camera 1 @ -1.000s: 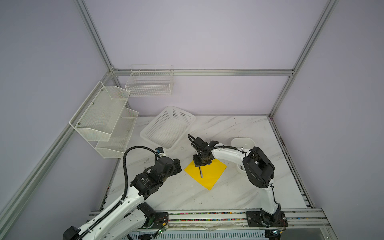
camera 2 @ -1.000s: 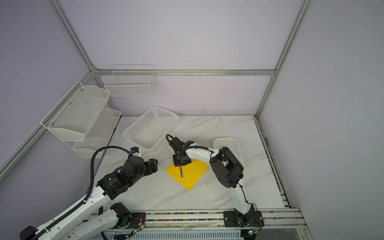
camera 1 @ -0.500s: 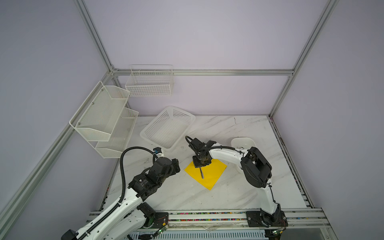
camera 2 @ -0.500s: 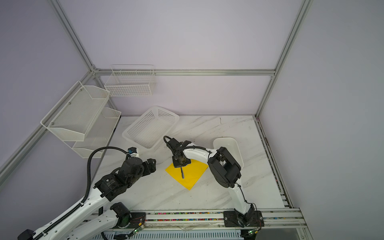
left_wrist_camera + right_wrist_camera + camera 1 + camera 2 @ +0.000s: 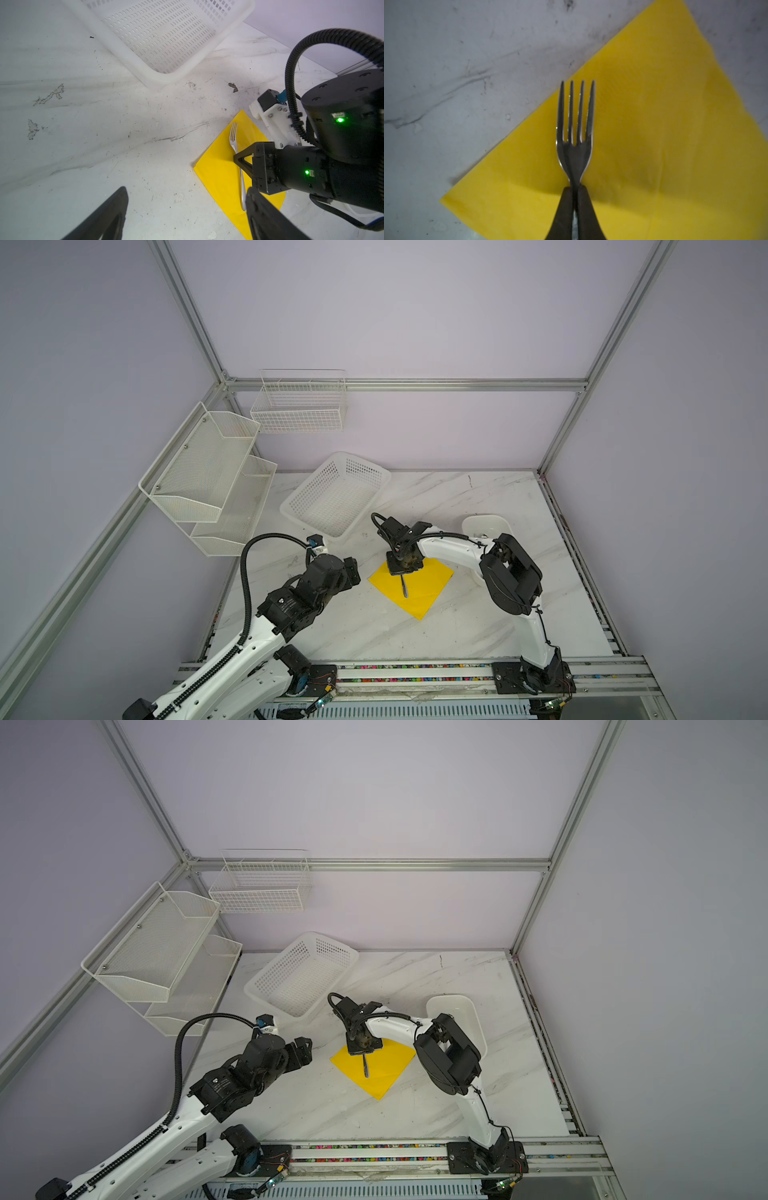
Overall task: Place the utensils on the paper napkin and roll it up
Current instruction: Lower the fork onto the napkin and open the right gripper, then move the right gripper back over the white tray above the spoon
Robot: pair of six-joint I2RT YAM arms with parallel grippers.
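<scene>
One fork (image 5: 575, 135) on one yellow paper napkin (image 5: 654, 145), right gripper (image 5: 575, 193) clamped on its neck, tines ahead of the jaws, left gripper (image 5: 187, 195) wide apart and empty beside the napkin, one white basket (image 5: 133, 58) beyond it

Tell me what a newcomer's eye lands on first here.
The bright yellow napkin, lying cornerwise near the middle of the marble table, grabs the eye first. Against it shows a silver fork, pinched at the neck by the shut right gripper. Next come the big white basket behind and to the left, and the left gripper, open, left of the napkin.
</scene>
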